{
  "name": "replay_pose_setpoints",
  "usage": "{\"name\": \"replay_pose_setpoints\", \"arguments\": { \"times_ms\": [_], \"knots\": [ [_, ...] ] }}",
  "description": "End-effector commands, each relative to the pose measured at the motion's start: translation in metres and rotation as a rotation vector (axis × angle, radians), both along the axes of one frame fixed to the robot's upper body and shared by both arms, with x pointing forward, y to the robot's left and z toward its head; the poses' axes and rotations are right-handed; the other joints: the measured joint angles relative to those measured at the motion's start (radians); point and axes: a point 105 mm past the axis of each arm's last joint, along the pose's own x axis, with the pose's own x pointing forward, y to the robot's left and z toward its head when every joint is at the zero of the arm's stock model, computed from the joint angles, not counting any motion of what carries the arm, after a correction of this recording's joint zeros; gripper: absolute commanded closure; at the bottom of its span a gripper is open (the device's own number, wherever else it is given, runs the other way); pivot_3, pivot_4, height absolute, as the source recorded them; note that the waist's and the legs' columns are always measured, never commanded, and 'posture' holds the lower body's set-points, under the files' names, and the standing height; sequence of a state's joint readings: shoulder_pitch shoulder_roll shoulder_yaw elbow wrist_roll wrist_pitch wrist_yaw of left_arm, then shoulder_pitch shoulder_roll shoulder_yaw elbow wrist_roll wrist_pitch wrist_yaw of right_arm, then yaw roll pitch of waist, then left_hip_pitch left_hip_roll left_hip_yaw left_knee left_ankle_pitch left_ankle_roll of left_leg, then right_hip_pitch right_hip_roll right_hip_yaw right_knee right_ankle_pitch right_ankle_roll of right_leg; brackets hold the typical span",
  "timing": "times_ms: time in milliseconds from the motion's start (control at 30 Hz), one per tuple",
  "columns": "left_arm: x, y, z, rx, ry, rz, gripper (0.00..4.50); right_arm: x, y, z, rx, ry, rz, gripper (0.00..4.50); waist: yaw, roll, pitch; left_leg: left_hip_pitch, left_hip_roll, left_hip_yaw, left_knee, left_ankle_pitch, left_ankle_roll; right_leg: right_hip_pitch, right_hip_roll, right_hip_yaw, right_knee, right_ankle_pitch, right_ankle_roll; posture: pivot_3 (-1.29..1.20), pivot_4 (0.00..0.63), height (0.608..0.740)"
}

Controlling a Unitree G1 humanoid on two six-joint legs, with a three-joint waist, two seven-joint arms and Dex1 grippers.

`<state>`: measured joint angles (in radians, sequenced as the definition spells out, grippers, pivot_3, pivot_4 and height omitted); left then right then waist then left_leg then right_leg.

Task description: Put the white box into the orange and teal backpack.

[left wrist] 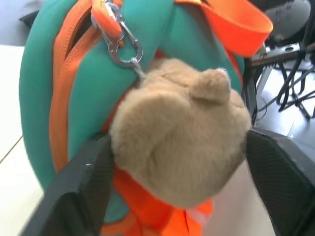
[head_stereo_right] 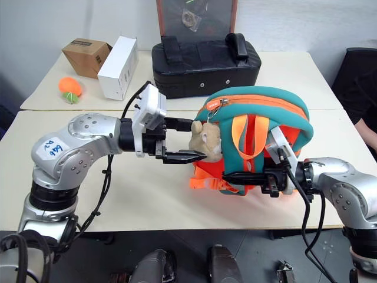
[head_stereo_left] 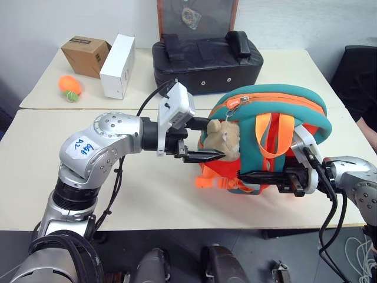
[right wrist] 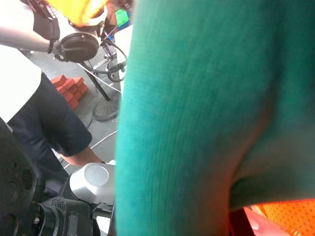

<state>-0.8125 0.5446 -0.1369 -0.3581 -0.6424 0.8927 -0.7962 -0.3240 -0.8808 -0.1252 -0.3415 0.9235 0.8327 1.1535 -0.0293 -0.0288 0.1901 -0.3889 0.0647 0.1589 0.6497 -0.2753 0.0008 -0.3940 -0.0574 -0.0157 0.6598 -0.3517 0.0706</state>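
The orange and teal backpack [head_stereo_left: 259, 103] stands upright on the near table, right of centre, with a tan plush toy [head_stereo_left: 227, 138] clipped to its front. My left gripper [head_stereo_left: 216, 138] reaches in from the left and is open. Its two black fingers [left wrist: 83, 187] flank the plush toy, close against its sides. My right gripper [head_stereo_left: 242, 175] is shut and comes in from the right. It lies along the backpack's lower front among the orange straps [head_stereo_left: 221, 181]. I cannot tell whether it pinches any fabric. The white box is in view.
At the back stand a black padded case [head_stereo_left: 206, 59], a tall white carton [head_stereo_left: 116, 65], a brown cardboard box [head_stereo_left: 85, 55] and an orange ball [head_stereo_left: 70, 86]. A person [right wrist: 44, 128] stands beyond the table's right side.
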Motion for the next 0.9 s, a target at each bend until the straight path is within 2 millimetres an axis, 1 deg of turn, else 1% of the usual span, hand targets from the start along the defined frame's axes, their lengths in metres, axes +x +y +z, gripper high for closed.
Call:
{"name": "replay_pose_setpoints", "arguments": {
  "times_ms": [33, 133, 233, 300, 333, 400, 533, 633, 700, 767, 833, 900],
  "knots": [
    [0.001, 0.004, 0.006, -0.038, -0.019, 0.008, 1.84, -0.004, 0.003, 0.005, 0.019, -0.021, 0.015, 4.5, 0.0, 0.0, 0.0, 0.0, 0.0, 0.0, 0.0, 0.0, 0.0, 0.0, 0.0, 0.0, 0.0, 0.0, 0.0, 0.0, 0.15, 0.74],
    [0.001, 0.005, 0.006, -0.048, -0.008, 0.003, 2.71, -0.002, 0.004, 0.006, 0.026, -0.023, 0.008, 4.5, 0.001, 0.0, 0.0, 0.0, 0.0, 0.0, 0.0, 0.0, 0.0, 0.0, 0.0, 0.0, 0.0, 0.0, 0.0, 0.0, 0.15, 0.74],
    [-0.003, 0.006, 0.008, -0.065, 0.005, -0.024, 3.49, -0.002, 0.003, 0.005, 0.027, -0.023, 0.001, 4.5, 0.001, 0.0, 0.0, 0.0, 0.0, 0.0, 0.0, 0.0, 0.0, 0.0, 0.0, 0.0, 0.0, 0.0, 0.0, 0.0, 0.15, 0.74],
    [-0.005, 0.012, 0.012, -0.063, -0.006, -0.039, 3.83, -0.001, 0.002, 0.004, 0.027, -0.021, -0.007, 4.5, 0.0, 0.0, 0.0, 0.0, 0.0, 0.0, 0.0, 0.0, 0.0, 0.0, 0.0, 0.0, 0.0, 0.0, 0.0, 0.0, 0.15, 0.74],
    [-0.003, 0.019, 0.015, -0.049, -0.029, -0.039, 3.97, -0.001, 0.001, 0.004, 0.029, -0.02, -0.014, 4.5, -0.001, 0.0, 0.0, 0.0, 0.0, 0.0, 0.0, 0.0, 0.0, 0.0, 0.0, 0.0, 0.0, 0.0, 0.0, 0.0, 0.15, 0.74],
    [0.005, 0.034, 0.023, -0.031, -0.057, -0.007, 4.1, 0.0, -0.002, 0.005, 0.035, -0.016, -0.028, 4.5, -0.002, 0.0, 0.0, 0.0, 0.0, 0.0, 0.0, 0.0, 0.0, 0.0, 0.0, 0.0, 0.0, 0.0, 0.0, 0.0, 0.15, 0.74],
    [0.03, 0.076, 0.054, -0.032, -0.121, 0.1, 4.1, 0.001, -0.01, 0.002, 0.046, 0.005, -0.066, 4.5, 0.001, 0.0, 0.0, 0.0, 0.0, 0.0, 0.0, 0.0, 0.0, 0.0, 0.0, -0.001, 0.0, 0.0, 0.0, 0.0, 0.15, 0.74],
    [0.043, 0.101, 0.062, 0.021, -0.151, 0.168, 4.1, 0.0, -0.018, 0.0, 0.054, 0.024, -0.097, 4.5, 0.0, 0.0, 0.0, 0.0, 0.0, 0.001, 0.0, 0.0, 0.0, 0.0, 0.0, -0.001, -0.001, 0.0, 0.0, 0.0, 0.15, 0.74],
    [0.046, 0.112, 0.056, 0.075, -0.15, 0.182, 4.1, -0.002, -0.022, -0.001, 0.062, 0.03, -0.108, 4.5, 0.001, 0.0, 0.0, 0.0, 0.0, 0.001, -0.001, 0.0, 0.0, -0.001, 0.0, -0.001, -0.001, 0.0, 0.0, 0.0, 0.15, 0.74],
    [0.047, 0.121, 0.039, 0.133, -0.116, 0.185, 4.1, -0.004, -0.027, 0.001, 0.088, 0.04, -0.119, 4.5, 0.001, 0.0, 0.0, 0.0, 0.0, 0.002, -0.001, -0.001, 0.001, -0.001, 0.0, -0.001, -0.001, 0.0, 0.0, 0.0, 0.15, 0.74],
    [0.041, 0.125, 0.017, 0.173, -0.048, 0.161, 4.1, -0.005, -0.031, 0.002, 0.106, 0.046, -0.135, 4.5, -0.002, 0.0, 0.0, 0.0, 0.0, 0.002, -0.001, -0.001, 0.001, -0.001, 0.0, 0.0, -0.001, 0.0, 0.0, 0.0, 0.15, 0.74],
    [0.032, 0.122, -0.012, 0.234, 0.011, 0.121, 4.1, -0.003, -0.034, 0.002, 0.117, 0.047, -0.162, 4.5, -0.004, 0.0, 0.0, 0.0, 0.001, 0.003, -0.001, -0.001, 0.001, -0.001, 0.0, 0.0, 0.0, 0.0, 0.0, 0.0, 0.15, 0.74]
  ]
}}
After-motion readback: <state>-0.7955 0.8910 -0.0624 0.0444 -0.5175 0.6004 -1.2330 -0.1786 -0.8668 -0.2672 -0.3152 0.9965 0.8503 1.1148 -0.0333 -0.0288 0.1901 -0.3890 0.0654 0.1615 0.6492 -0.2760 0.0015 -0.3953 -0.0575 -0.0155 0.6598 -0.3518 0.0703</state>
